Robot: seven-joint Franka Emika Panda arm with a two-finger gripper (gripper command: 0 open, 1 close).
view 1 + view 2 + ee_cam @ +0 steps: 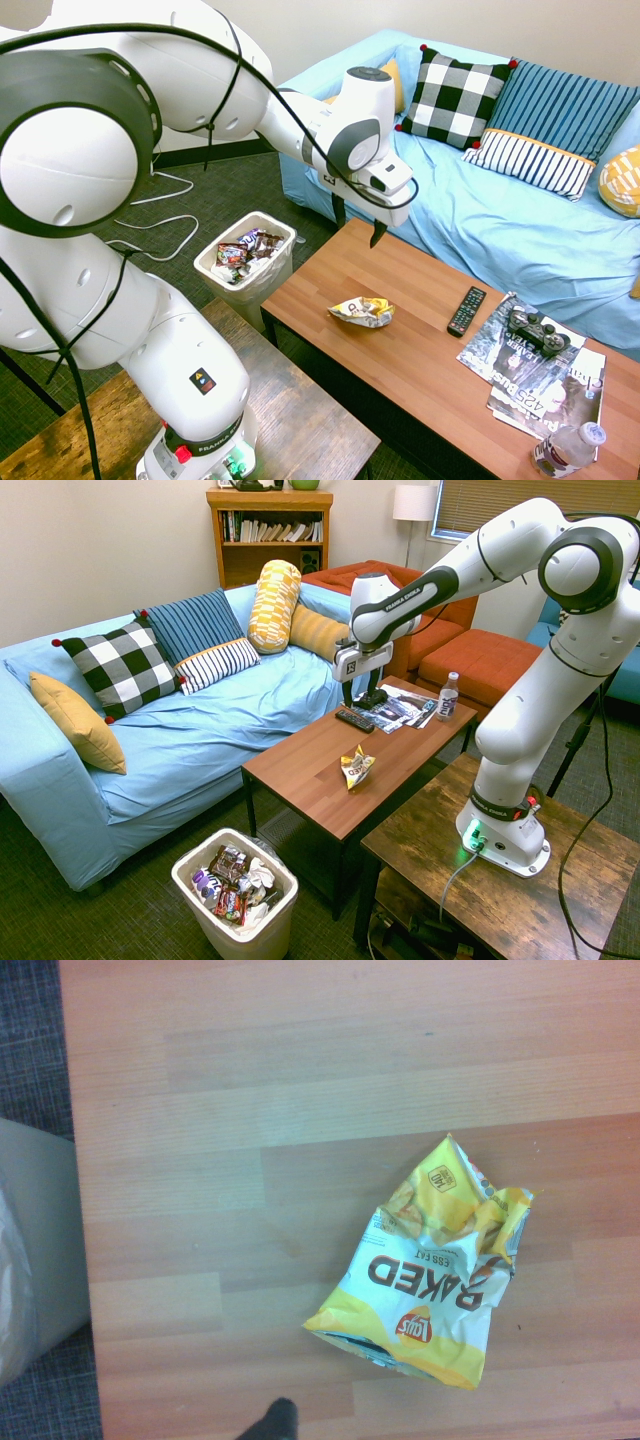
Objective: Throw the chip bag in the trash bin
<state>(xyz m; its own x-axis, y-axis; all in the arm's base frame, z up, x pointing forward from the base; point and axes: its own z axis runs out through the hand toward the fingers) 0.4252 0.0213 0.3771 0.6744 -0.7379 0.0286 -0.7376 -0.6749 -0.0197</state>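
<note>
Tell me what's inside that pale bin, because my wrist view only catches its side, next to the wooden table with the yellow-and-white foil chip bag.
Observer: The cream-white plastic bin already holds crumpled snack wrappers.
Operator: Is the claw gripping anything?
Observer: No, the claw is open and empty, raised above the table.
Operator: Anything else near the chip bag?
Observer: A slim black remote lies between it and the glossy printed magazines.
</note>
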